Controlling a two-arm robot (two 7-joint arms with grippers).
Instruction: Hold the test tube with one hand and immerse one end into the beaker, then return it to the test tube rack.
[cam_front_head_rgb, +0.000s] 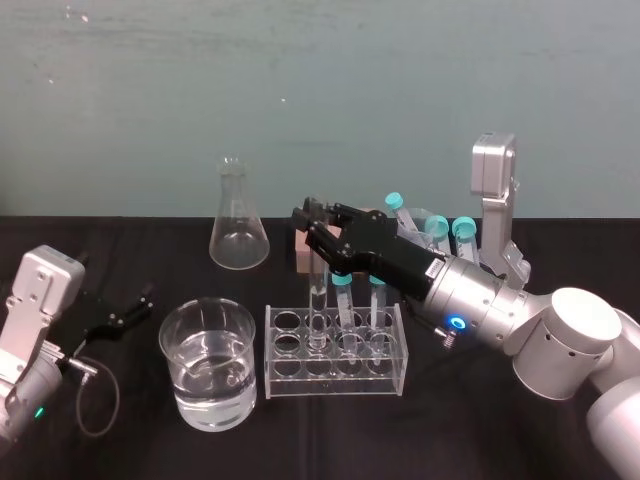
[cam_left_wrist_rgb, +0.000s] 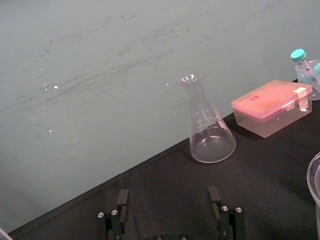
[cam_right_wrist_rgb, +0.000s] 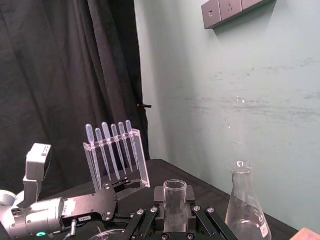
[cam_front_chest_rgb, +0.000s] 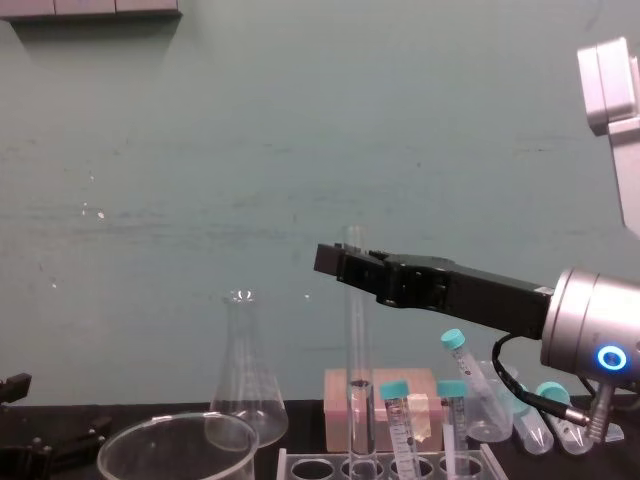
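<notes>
beaker (cam_front_head_rgb: 175, 380) sits closest on the worktop (cam_front_head_rgb: 140, 450), just left of the test tube rack (cam_front_head_rgb: 300, 380). near it but not touching, and part full of clear liquid.
left tool (cam_front_head_rgb: 138, 302) lies well left of the rack, low by the worktop, jaws apart, nothing in them. looks parked.
test tube (cam_front_head_rgb: 317, 290) stands upright in a hole left of the rack's middle. long axis is vertical, round end down in the rack, open end well above the top plate. teal-capped tubes (cam_front_head_rgb: 343, 298) fill holes just to its right.
right tool (cam_front_chest_rgb: 350, 262) reaches in over the rack from its right and front, jaws clamped on the tube's upper part, one per side. right wrist view has the glass (cam_right_wrist_rgb: 175, 202) seated squarely between them.
flask (cam_front_head_rgb: 238, 235) stands behind and left of the rack, pink box (cam_front_head_rgb: 300, 252) to the flask's right.

key relation: tube axis is vertical and captive in the hole, and the beaker lies to the rack's left. can't tell from this whether the dip is ahead or done.
if ahead, i'd pull straight up along the axis until the round end clears the plate, then go left over the beaker and lower. any sideways pull before it clears levers the glass on the hole edge.
right arm owns this. left is too far from the rack to matter.
</notes>
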